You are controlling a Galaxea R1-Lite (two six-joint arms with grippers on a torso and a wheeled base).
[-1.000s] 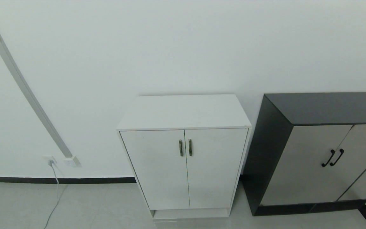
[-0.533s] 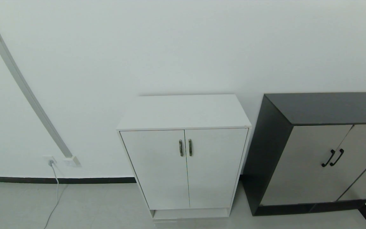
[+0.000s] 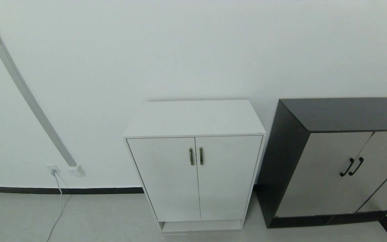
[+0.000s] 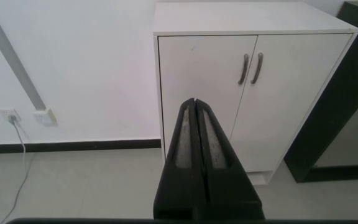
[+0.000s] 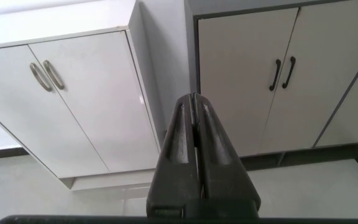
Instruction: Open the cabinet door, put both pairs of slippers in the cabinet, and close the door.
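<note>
Head view puts the white cabinet (image 3: pixel 166 174) at 6 o'clock, doors shut, its two handles (image 3: pixel 191 156) upright, side by side. Both the left gripper (image 4: pixel 195 102) and the right gripper (image 5: pixel 194 98) are pressed together, holding nothing. I think the left one faces the handles more straight on.

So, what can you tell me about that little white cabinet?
The white cabinet looks like smooth painted board: flat top, two doors, both shut, with slim upright metal handles side by side at the middle seam, and a recessed base. It stands upright on the floor, back to the wall, a dark cabinet close beside it.
</note>
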